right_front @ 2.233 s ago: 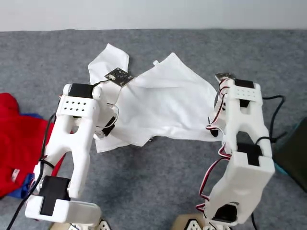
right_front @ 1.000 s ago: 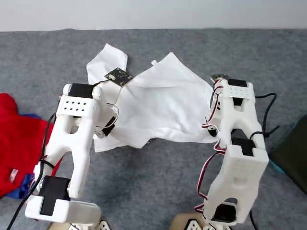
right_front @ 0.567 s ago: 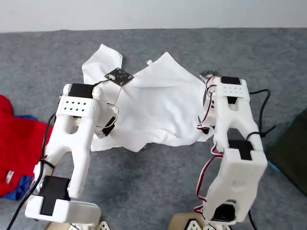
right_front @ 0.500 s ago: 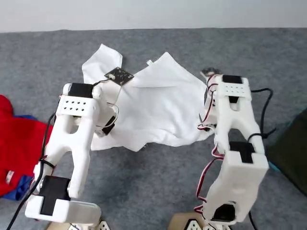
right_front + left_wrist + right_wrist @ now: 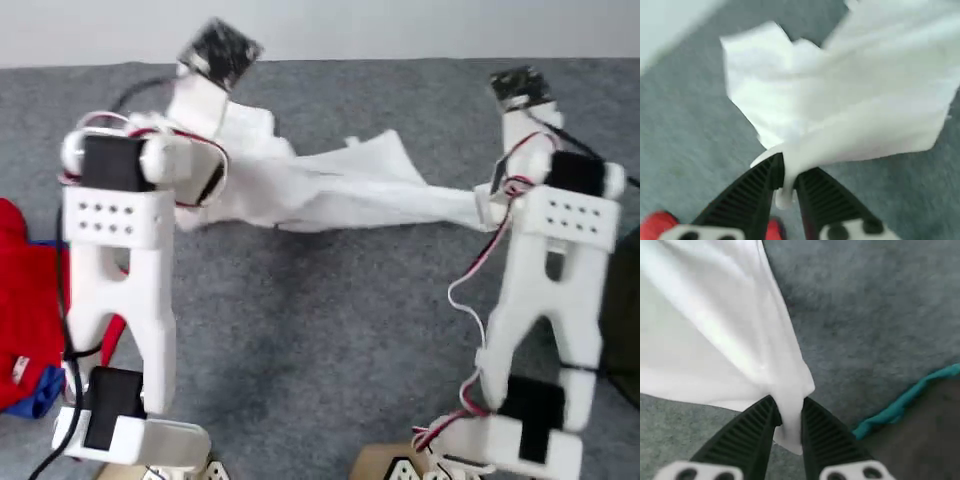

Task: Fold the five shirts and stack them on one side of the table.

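Your left end effector (image 5: 785, 176) and right end effector (image 5: 789, 416) pinch the white shirt (image 5: 340, 188); lift it taut.

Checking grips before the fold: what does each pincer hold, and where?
Both hold the white shirt. The left pincer pinches a bunched edge at one end, the right pincer a bunched edge at the opposite end.
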{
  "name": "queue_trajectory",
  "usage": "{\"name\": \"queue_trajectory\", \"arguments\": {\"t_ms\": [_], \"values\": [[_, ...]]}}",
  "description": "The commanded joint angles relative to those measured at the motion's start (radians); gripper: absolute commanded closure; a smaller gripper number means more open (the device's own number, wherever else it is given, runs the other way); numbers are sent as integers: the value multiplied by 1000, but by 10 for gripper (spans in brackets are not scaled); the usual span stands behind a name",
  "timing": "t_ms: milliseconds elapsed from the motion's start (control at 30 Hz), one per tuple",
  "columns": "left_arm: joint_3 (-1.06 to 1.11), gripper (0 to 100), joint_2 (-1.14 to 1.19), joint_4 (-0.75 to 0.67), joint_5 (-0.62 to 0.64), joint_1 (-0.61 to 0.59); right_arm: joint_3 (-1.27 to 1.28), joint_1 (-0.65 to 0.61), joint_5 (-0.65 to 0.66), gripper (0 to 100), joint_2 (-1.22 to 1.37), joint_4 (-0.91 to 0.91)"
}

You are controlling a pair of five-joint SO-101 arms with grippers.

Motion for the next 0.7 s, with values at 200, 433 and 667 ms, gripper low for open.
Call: {"name": "queue_trajectory", "arguments": {"t_ms": [200,433,667], "values": [[-441,994,-17,-72,-25,-9,-322,73,25,987,-163,-7],[-656,994,-17,-192,-180,-2,-532,79,25,987,-170,-7],[-871,994,-17,-170,-241,-2,-674,170,26,988,-171,2]]}}
